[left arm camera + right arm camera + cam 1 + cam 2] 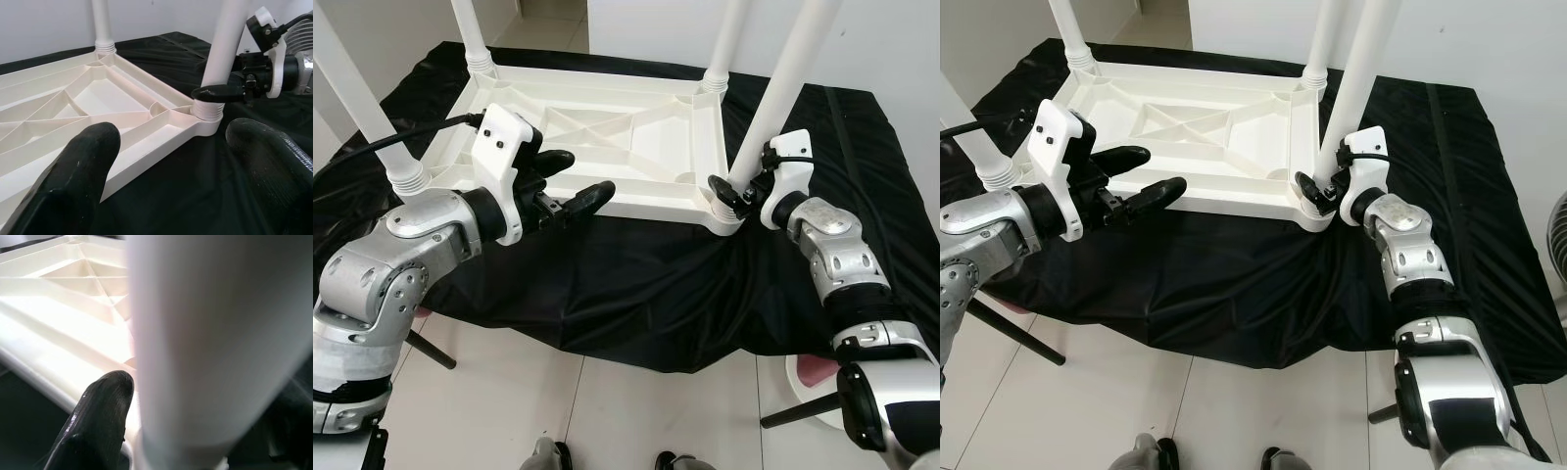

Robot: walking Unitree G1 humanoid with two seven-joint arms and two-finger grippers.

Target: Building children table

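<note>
- Left gripper (570, 188) hovers with fingers spread at the near edge of the upturned table top (607, 137), holding nothing, likely ready to steady it
- Right gripper (732, 192) clasps the near right leg (773, 93) at its socket, probably seating it
- Table top lies on a black cloth (646, 284); three more legs stand at the other corners

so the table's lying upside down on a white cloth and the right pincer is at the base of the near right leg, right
Not quite: the cloth is black, not white, as the left eye view shows. The rest holds: the table lies upside down on it, and the right pincer is at the base of the near right leg.
</note>
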